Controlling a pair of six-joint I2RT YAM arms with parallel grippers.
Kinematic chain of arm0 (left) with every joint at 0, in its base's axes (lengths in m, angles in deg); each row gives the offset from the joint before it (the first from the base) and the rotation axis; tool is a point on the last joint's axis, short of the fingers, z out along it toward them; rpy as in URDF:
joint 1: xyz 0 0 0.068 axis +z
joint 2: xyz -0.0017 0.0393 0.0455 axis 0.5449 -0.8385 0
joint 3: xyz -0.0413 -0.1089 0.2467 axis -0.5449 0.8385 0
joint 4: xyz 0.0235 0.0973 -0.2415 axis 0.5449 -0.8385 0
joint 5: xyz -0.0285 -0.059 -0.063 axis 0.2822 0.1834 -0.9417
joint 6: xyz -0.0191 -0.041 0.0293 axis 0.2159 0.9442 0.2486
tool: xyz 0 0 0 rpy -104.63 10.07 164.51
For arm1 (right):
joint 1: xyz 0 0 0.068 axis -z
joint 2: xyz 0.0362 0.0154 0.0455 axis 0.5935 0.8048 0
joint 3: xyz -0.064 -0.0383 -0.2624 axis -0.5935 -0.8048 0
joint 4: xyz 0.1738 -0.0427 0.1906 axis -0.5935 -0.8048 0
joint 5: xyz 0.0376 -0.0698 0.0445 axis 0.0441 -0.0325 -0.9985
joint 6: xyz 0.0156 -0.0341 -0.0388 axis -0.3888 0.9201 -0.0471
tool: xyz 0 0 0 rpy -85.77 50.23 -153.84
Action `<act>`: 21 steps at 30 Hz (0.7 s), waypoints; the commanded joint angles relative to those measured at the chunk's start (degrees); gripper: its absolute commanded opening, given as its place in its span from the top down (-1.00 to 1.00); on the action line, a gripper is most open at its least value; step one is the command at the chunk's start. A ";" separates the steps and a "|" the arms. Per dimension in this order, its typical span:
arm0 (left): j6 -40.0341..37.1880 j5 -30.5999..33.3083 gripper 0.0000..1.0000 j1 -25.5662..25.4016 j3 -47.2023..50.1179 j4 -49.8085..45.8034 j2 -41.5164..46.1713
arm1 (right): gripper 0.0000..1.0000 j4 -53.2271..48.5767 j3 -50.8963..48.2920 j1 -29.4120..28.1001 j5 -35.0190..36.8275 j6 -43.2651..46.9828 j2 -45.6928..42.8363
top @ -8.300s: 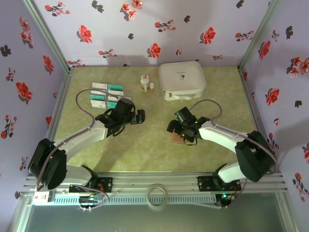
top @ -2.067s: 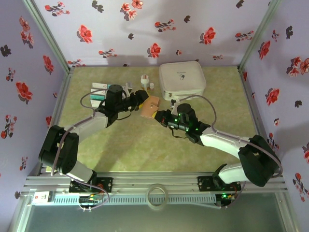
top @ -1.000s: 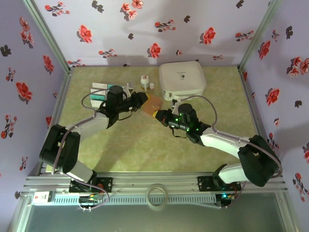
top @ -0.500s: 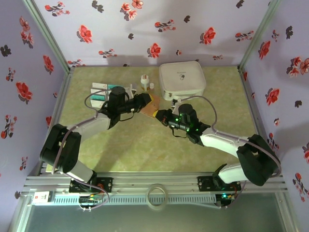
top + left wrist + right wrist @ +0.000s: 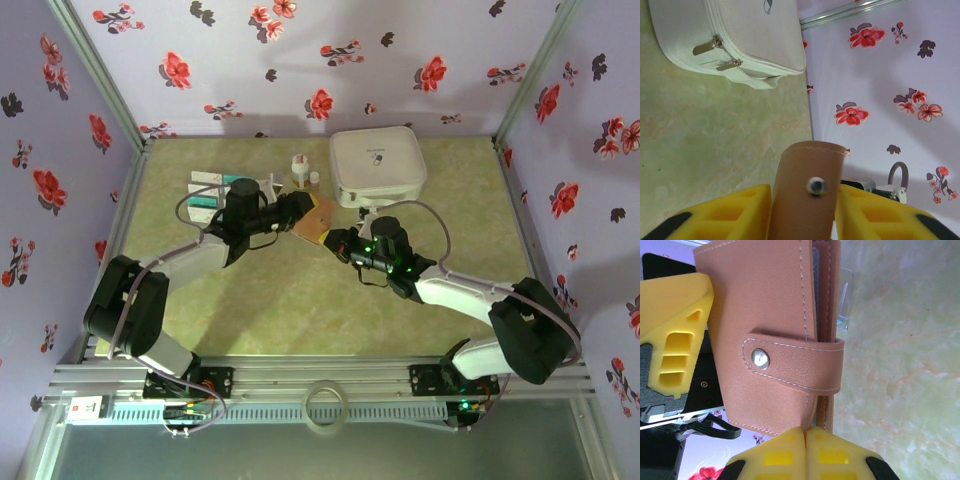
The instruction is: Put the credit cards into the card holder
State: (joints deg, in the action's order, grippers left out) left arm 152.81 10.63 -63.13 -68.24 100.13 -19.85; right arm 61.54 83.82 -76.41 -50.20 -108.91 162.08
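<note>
The card holder [image 5: 316,220] is a reddish-brown wallet held mid-table between both arms. Its snap strap is fastened across its face [image 5: 770,340]. My right gripper [image 5: 338,240] is shut on the holder's lower seam edge [image 5: 805,432]. My left gripper [image 5: 297,210] meets the holder from the left. The holder's spine stands between its yellow fingers [image 5: 715,215], close against both, and whether they pinch it I cannot tell. The credit cards [image 5: 205,182], white and teal, lie in rows at the back left, partly behind the left arm.
A large white zip case [image 5: 377,167] sits at the back centre, also seen in the left wrist view [image 5: 740,40]. Two small bottles [image 5: 298,170] stand just left of it. Flowered walls [image 5: 80,120] close in the left, right and back sides.
Eight seconds ago the right gripper was over the holder lower on the table, with the left nearer the cards. Both now meet at the holder mid-table. Over the last second little has moved.
</note>
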 commanded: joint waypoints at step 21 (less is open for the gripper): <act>-10.91 9.26 0.99 1.13 1.36 -9.73 7.02 | -0.55 -39.13 15.08 3.00 10.44 19.97 -7.71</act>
State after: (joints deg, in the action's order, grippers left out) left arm 145.70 15.62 -62.25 -67.59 93.35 -15.83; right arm 32.07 94.66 -73.09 -44.23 -95.44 153.52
